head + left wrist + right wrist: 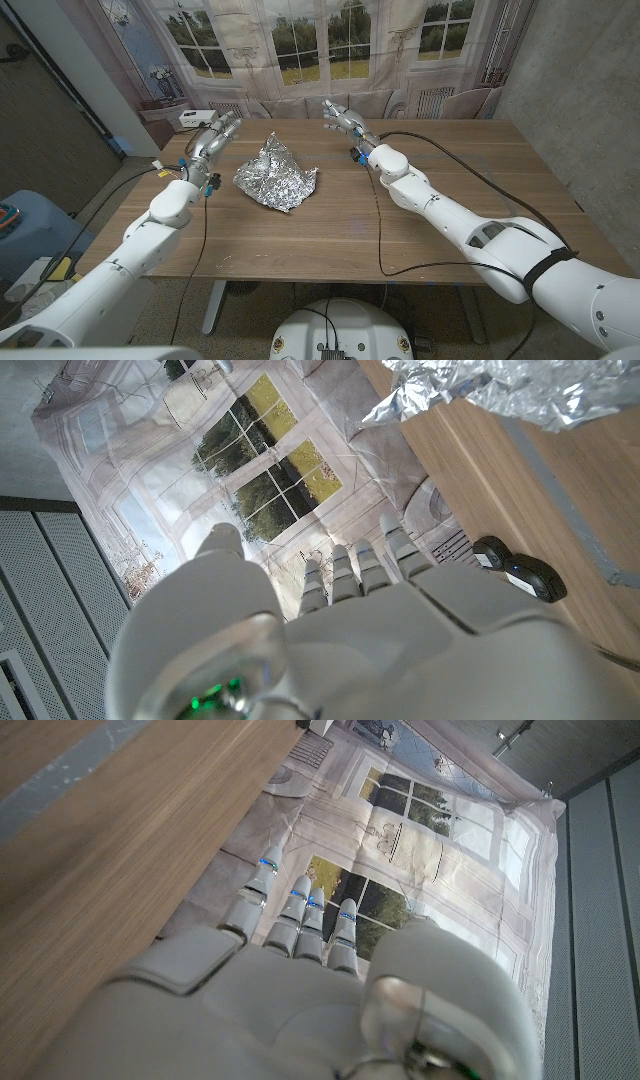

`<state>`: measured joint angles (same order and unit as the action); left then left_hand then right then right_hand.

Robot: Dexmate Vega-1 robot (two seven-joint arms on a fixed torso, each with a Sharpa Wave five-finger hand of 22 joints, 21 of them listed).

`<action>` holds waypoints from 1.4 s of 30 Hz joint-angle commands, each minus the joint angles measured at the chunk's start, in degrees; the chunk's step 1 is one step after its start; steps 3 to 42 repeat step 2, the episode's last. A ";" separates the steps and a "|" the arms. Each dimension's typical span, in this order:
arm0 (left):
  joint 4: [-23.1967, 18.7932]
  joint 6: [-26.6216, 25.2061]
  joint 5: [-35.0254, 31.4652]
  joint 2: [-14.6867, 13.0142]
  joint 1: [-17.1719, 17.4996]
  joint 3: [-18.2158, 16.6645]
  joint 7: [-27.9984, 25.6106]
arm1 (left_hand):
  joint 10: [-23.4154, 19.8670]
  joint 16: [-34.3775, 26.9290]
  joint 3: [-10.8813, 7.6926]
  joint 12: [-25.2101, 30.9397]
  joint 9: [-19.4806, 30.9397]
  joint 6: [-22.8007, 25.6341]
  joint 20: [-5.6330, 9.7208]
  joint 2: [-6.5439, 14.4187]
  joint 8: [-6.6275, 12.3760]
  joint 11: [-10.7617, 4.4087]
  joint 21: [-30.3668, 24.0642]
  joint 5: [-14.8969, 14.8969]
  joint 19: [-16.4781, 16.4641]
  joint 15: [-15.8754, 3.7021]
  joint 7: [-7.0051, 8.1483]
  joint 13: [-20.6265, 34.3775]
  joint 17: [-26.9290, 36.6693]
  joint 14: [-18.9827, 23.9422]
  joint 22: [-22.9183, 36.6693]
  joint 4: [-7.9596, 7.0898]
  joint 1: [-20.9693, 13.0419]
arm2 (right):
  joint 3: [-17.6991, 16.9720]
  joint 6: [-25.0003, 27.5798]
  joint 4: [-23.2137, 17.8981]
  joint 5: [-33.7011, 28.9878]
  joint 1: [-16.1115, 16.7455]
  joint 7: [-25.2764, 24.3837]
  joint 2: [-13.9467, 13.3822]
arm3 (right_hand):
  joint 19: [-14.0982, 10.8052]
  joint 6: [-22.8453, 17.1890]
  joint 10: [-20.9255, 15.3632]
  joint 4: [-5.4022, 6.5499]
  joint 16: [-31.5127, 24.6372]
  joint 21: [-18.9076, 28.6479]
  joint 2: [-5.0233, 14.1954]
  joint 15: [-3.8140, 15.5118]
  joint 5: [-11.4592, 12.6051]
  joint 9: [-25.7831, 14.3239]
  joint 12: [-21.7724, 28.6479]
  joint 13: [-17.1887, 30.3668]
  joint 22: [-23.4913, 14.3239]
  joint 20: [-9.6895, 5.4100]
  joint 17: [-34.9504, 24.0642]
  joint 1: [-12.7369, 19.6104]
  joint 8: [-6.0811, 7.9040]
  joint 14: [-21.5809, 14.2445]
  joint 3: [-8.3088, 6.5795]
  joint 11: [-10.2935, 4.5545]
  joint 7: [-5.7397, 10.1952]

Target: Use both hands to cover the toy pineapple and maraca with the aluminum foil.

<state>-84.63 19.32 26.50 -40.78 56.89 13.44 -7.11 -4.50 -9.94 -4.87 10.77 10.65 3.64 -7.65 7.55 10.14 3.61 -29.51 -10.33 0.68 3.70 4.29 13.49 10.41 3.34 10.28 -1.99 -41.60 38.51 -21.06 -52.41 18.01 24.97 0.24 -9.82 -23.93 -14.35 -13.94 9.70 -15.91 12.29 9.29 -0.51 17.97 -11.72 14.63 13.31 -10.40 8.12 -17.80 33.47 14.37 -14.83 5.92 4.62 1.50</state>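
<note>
Crumpled aluminum foil mound (276,174) mid-table, bare wooden table (420,240) on all sides, left hand (213,136) and right hand (343,120) flanking it, apart.

Palm side of the left hand (380,630) low in the picture, fingers (345,575) straight and slightly apart, holding nothing. Beyond the fingertips, a printed backdrop (250,480) of windows and greenery. Crinkled foil (500,390) lying on the wooden table (500,490), well apart from the hand. Small dark device (520,568) on the wood near the fingers.
</note>
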 commanded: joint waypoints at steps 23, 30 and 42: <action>2.78 2.29 6.00 0.46 -0.67 -0.18 6.37 | 0.77 -0.04 -0.13 0.11 0.01 -1.18 0.03 0.05 0.08 -0.02 0.35 0.26 0.61 0.41 -0.01 -0.10 0.06 -0.83 0.13 -0.58 1.15 | -4.03 -0.77 -6.82 2.92 4.96 -2.14 -2.57 | -0.41 -0.52 -0.33 0.03 0.02 -0.02 -0.10 -0.38 -0.13 0.06 0.18 -0.07 -0.06 0.23 -0.10 -0.62 -0.25 -0.22 0.23 -0.03 0.06; 2.78 2.29 6.00 0.46 -0.67 -0.18 6.37 | 0.77 -0.04 -0.13 0.11 0.01 -1.18 0.03 0.05 0.08 -0.02 0.35 0.26 0.61 0.41 -0.01 -0.10 0.06 -0.83 0.13 -0.58 1.15 | -4.03 -0.77 -6.82 2.92 4.96 -2.14 -2.57 | -0.41 -0.52 -0.33 0.03 0.02 -0.02 -0.10 -0.38 -0.13 0.06 0.18 -0.07 -0.06 0.23 -0.10 -0.62 -0.25 -0.22 0.23 -0.03 0.06; 2.78 2.29 6.00 0.46 -0.67 -0.18 6.37 | 0.77 -0.04 -0.13 0.11 0.01 -1.18 0.03 0.05 0.08 -0.02 0.35 0.26 0.61 0.41 -0.01 -0.10 0.06 -0.83 0.13 -0.58 1.15 | -4.03 -0.77 -6.82 2.92 4.96 -2.14 -2.57 | -0.41 -0.52 -0.33 0.03 0.02 -0.02 -0.10 -0.38 -0.13 0.06 0.18 -0.07 -0.06 0.23 -0.10 -0.62 -0.25 -0.22 0.23 -0.03 0.06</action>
